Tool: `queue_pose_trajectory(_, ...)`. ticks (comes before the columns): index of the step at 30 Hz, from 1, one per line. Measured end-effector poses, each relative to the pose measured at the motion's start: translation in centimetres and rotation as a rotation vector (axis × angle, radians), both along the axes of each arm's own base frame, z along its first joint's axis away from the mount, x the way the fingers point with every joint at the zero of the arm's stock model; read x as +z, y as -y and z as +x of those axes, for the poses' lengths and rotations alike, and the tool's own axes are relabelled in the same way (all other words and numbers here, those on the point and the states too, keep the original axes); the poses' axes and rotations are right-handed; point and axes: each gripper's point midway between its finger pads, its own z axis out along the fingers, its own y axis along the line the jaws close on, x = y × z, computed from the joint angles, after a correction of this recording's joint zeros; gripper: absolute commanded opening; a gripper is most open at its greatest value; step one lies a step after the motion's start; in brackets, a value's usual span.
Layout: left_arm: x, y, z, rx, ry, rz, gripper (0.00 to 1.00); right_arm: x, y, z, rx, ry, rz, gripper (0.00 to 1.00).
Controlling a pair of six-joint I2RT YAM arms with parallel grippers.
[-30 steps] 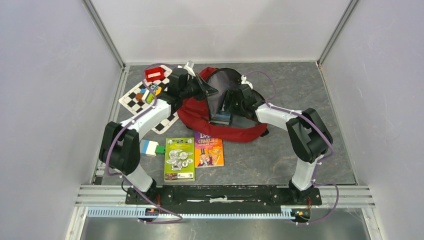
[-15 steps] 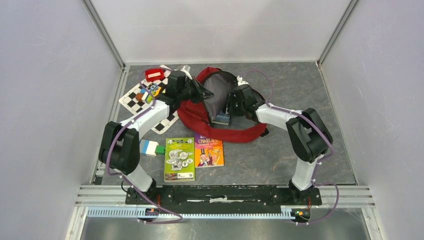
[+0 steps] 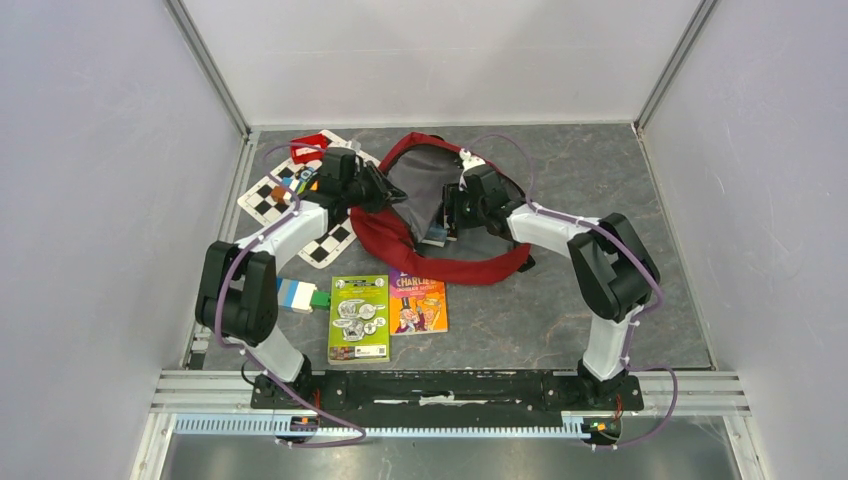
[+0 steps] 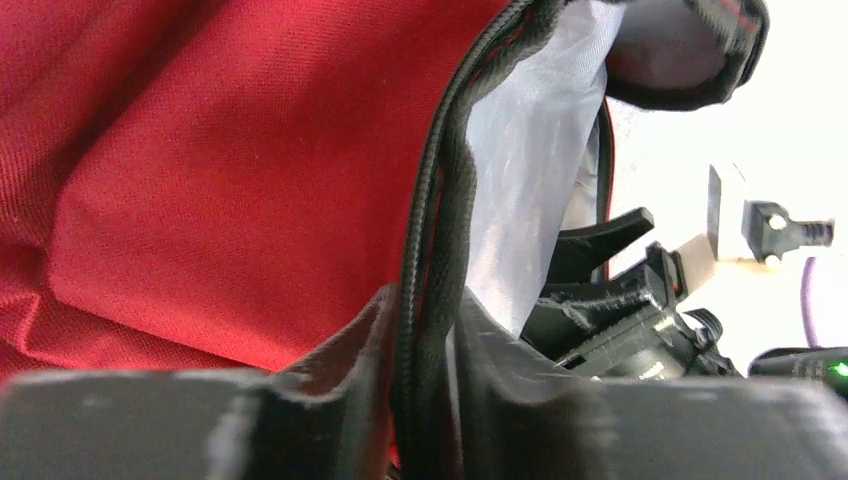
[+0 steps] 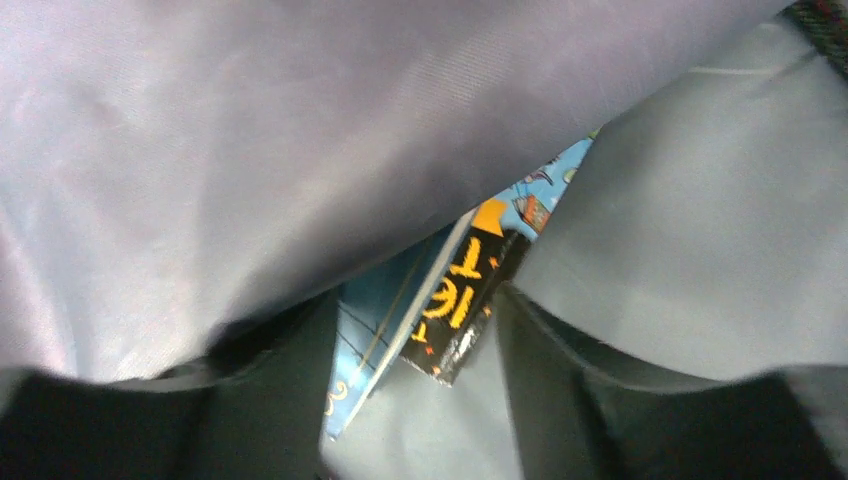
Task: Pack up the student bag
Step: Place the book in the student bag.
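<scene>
The student bag (image 3: pixel 400 236), dark red with grey lining, lies open at the back middle of the table. My left gripper (image 3: pixel 376 190) is at the left side of its mouth. In the left wrist view this gripper (image 4: pixel 425 300) is slightly open around the black zipper rim (image 4: pixel 440 200). My right gripper (image 3: pixel 447 210) reaches into the mouth from the right. In the right wrist view it (image 5: pixel 415 300) stands open among grey lining, with the corners of a blue book (image 5: pixel 385 310) and a black book with orange letters (image 5: pixel 465 290) between its fingers.
A green book (image 3: pixel 359 317) and an orange-and-purple book (image 3: pixel 418 303) lie side by side near the front. A blue, white and green block (image 3: pixel 300 296) sits left of them. A chequered board (image 3: pixel 275 195) and a small red box (image 3: pixel 308 148) lie at the back left.
My left gripper has moved left and down with the rim, so the raised flap has dropped. My right gripper has barely moved in the bag and its jaws have narrowed.
</scene>
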Motion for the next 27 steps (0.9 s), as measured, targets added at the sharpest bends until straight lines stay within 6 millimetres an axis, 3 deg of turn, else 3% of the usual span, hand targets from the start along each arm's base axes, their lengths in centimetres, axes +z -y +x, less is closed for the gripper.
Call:
queue_pose_trajectory(2, -0.3, -0.2, -0.1, -0.019, 0.011, 0.028, 0.77, 0.5, 0.7, -0.3, 0.023, 0.022, -0.05, 0.77)
queue_pose_trajectory(5, -0.9, -0.8, -0.9, -0.042, 0.006, 0.09, 0.98, 2.6, 1.9, -0.6, 0.046, 0.079, -0.103, 0.83)
queue_pose_trajectory(8, -0.7, -2.3, -2.1, -0.038, 0.0, 0.173, 1.0, 6.3, 3.1, -1.5, 0.074, 0.167, -0.126, 0.85)
queue_pose_trajectory(12, 1.9, -5.2, -4.6, 0.015, 0.041, 0.283, 1.0, 11.3, 4.3, -3.4, 0.114, 0.287, -0.108, 0.86)
queue_pose_trajectory(15, 2.8, -7.4, -7.6, 0.061, 0.048, 0.332, 1.0, 13.0, 4.8, -5.3, 0.152, 0.325, -0.091, 0.86)
queue_pose_trajectory(18, 1.3, -9.5, -11.2, 0.095, -0.002, 0.386, 1.0, 12.5, 4.9, -7.1, 0.2, 0.306, -0.079, 0.86)
queue_pose_trajectory(21, -1.9, -11.1, -14.9, 0.098, -0.12, 0.431, 1.0, 10.8, 4.6, -9.1, 0.245, 0.235, -0.054, 0.85)
queue_pose_trajectory(27, -6.3, -11.5, -19.3, 0.053, -0.247, 0.428, 1.0, 6.0, 4.8, -14.3, 0.231, 0.057, 0.067, 0.84)
